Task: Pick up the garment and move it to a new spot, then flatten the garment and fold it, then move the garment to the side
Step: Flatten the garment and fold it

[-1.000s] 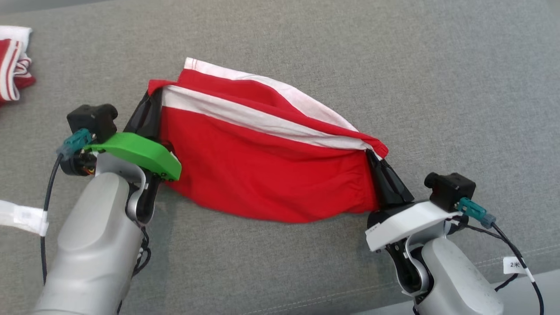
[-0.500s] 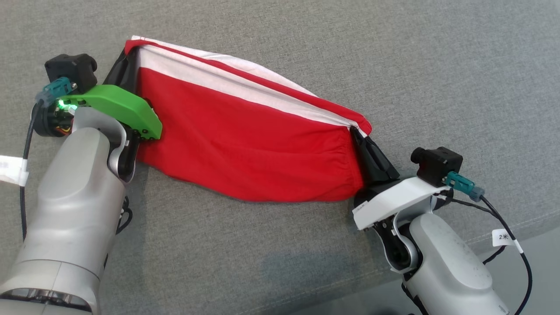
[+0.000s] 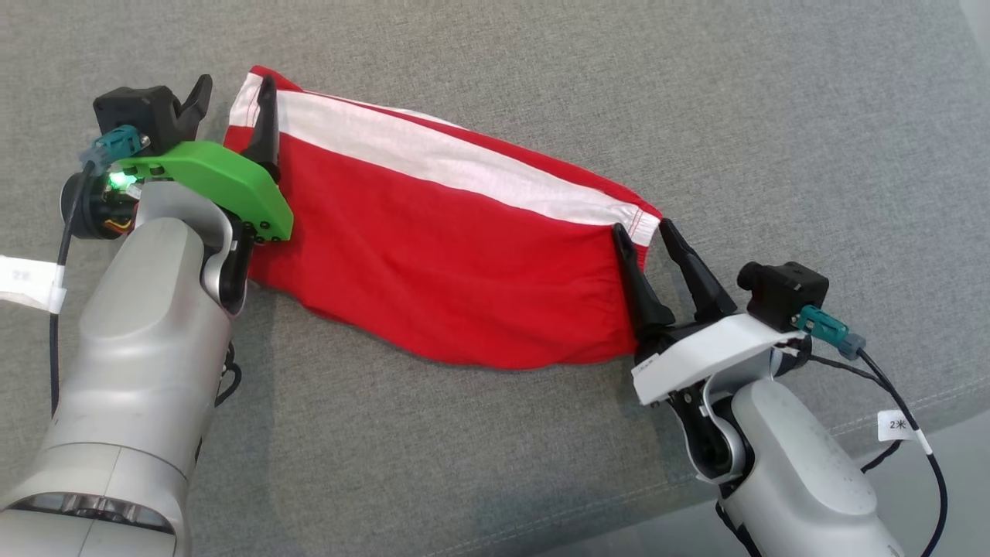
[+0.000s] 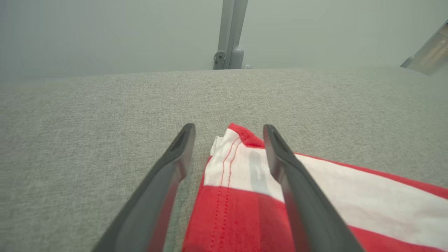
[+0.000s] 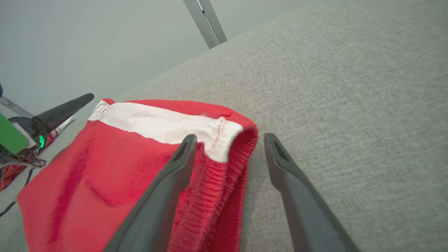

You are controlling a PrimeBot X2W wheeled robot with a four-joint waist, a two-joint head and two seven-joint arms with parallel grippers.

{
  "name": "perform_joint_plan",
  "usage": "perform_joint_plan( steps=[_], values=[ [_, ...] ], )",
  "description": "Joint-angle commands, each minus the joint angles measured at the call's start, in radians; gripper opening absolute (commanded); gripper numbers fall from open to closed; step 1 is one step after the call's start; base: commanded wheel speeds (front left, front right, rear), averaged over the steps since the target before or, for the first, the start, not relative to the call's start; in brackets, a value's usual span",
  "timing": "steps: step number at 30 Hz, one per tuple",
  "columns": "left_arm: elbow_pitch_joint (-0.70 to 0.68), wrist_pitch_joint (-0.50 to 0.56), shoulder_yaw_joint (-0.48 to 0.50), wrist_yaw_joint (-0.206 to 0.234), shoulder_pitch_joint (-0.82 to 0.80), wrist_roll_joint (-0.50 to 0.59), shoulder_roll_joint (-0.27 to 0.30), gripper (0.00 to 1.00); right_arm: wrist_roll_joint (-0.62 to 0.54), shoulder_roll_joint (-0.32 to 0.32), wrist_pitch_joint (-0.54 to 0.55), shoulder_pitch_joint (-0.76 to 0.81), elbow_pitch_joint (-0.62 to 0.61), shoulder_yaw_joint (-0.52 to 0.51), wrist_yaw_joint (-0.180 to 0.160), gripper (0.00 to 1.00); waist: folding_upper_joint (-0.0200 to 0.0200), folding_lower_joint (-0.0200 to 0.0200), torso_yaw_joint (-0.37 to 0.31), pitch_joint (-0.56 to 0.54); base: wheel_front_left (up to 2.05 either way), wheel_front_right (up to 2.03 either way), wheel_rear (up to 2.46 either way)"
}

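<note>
- Red fabric garment with white band [image 3: 448,263] is spread on grey woven cushion [image 3: 735,116].
- Left gripper [image 3: 236,81] and right gripper [image 3: 641,227] are held open at its ends.

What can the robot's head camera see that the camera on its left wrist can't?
Head view: the whole red garment lying stretched out, and the right gripper, fingers open at the garment's far end. Left wrist view: a grey post standing behind the cushion, and the red stitching on the garment's corner, close up. Both: the left gripper, fingers open with the corner's tip between them, the white stripe, and the grey cushion.
</note>
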Motion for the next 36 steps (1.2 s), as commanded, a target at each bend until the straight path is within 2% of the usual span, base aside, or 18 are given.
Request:
perform_joint_plan(
  steps=[1, 15, 21, 31, 36],
  values=[
    [-0.001, -0.004, 0.002, 0.004, -0.002, 0.003, -0.002, 1.0, -0.009, -0.002, -0.001, 0.015, -0.002, -0.005, -0.001, 1.0, 0.0, 0.0, 0.008, -0.012, 0.0, 0.0, 0.0],
    [-0.014, 0.002, 0.043, -0.008, 0.192, -0.065, -0.024, 1.0, -0.124, -0.002, -0.001, 0.181, -0.074, -0.175, -0.001, 1.0, 0.0, 0.0, 0.059, -0.138, 0.0, 0.0, 0.0],
    [-0.024, 0.077, 0.018, -0.008, 0.261, -0.129, -0.027, 1.0, -0.148, -0.002, -0.001, 0.256, -0.121, -0.224, -0.001, 1.0, 0.0, 0.0, 0.054, -0.175, 0.0, 0.0, 0.0],
    [0.027, 0.131, 0.017, 0.002, 0.258, -0.177, 0.007, 1.0, -0.139, -0.002, -0.001, 0.268, -0.138, -0.203, -0.001, 1.0, 0.0, 0.0, 0.004, -0.164, 0.0, 0.0, 0.0],
    [0.063, 0.16, 0.005, -0.003, 0.258, -0.188, -0.004, 1.0, -0.137, -0.002, -0.001, 0.271, -0.139, -0.194, -0.001, 1.0, 0.0, 0.0, -0.014, -0.165, 0.0, 0.0, 0.0]
  ],
)
